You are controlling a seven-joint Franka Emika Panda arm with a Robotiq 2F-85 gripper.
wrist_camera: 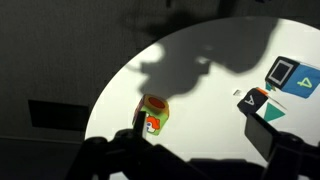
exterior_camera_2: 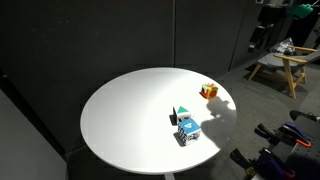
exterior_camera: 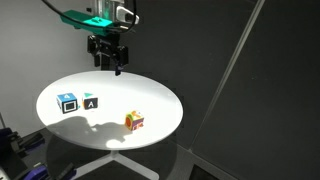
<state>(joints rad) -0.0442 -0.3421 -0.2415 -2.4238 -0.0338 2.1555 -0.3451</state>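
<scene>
Wrist view: your gripper [wrist_camera: 195, 158] shows only as dark, blurred fingers [wrist_camera: 285, 150] along 6 o'clock, and the lower edge cuts off their bases. The blue block [wrist_camera: 292, 75] at 3 o'clock runs past the right edge, which also cuts the table [wrist_camera: 200, 60]. In an exterior view the arm [exterior_camera: 95, 18] leaves the frame at 12 o'clock, and the table's foot is cut at 6 o'clock. In an exterior view the arm [exterior_camera_2: 288, 8] is a mere sliver at 1 o'clock. In both exterior views the markings on the blocks are small, but in one you can read an A.
</scene>
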